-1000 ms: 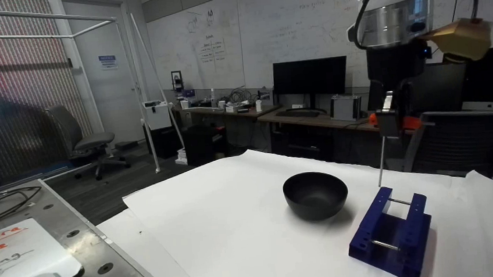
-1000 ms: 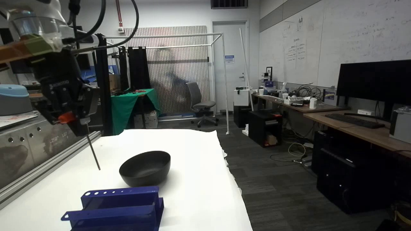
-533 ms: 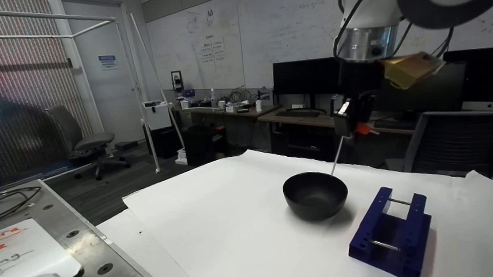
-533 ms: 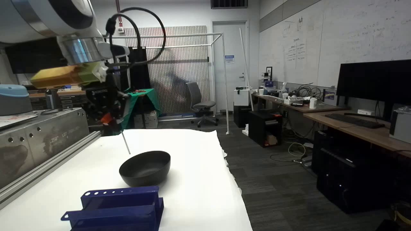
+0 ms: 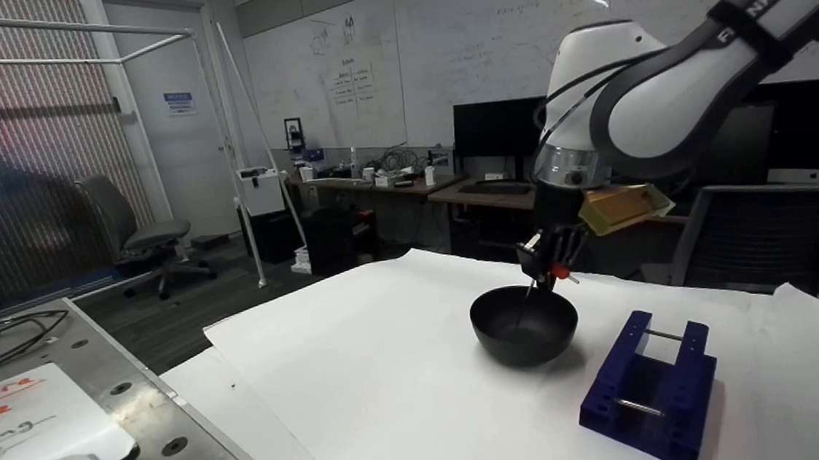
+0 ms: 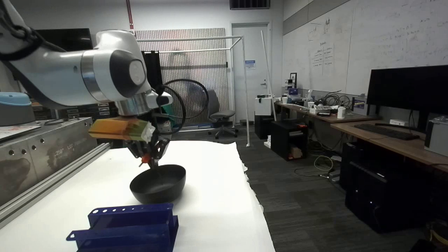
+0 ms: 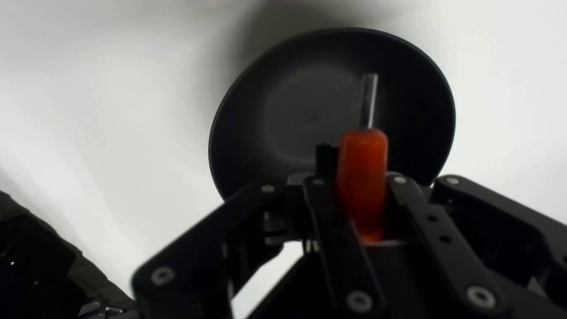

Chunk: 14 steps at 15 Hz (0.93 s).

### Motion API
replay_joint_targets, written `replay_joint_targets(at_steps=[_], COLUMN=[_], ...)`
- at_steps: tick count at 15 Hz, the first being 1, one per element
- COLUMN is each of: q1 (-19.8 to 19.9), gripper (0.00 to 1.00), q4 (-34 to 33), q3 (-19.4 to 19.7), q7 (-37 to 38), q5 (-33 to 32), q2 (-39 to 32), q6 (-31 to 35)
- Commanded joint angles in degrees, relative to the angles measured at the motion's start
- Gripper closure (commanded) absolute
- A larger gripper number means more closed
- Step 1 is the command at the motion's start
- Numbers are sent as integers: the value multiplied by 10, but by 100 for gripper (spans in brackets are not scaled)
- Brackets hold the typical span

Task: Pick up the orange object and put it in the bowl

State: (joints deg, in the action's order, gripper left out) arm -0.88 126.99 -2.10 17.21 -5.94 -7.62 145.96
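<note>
The black bowl stands on white paper in both exterior views; its wall also shows here. In the wrist view the bowl lies right below the jaws. My gripper is low at the bowl's rim, tilted, and shut on the orange object. The orange handle sits between the fingers in the wrist view, with a short metal stub at its end. A thin shaft runs down from the fingertips into the bowl in an exterior view. The orange end pokes out beside the fingers.
A dark blue blocky holder stands close beside the bowl, with metal rods across it. A metal bench edge runs along one side of the white paper.
My gripper has carried the orange object from high near the blue holder across to the bowl and lowered it. The shaft's tip is now inside the bowl; the bowl and holder stayed put.
</note>
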Motion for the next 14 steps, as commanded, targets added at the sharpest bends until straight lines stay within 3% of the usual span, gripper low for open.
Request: replay_joint_targets(at_steps=[1, 4, 5, 6, 14], q1=[-3, -2, 0, 1, 11], gripper=[92, 91, 66, 66, 5], q4=[-35, -50, -57, -66, -84], q3=[7, 6, 5, 5, 16], q7=[-17, -29, -33, -39, -62], q5=[38, 62, 70, 78, 93], q2=[-54, -73, -77, -81, -73], q6=[33, 40, 37, 27, -34])
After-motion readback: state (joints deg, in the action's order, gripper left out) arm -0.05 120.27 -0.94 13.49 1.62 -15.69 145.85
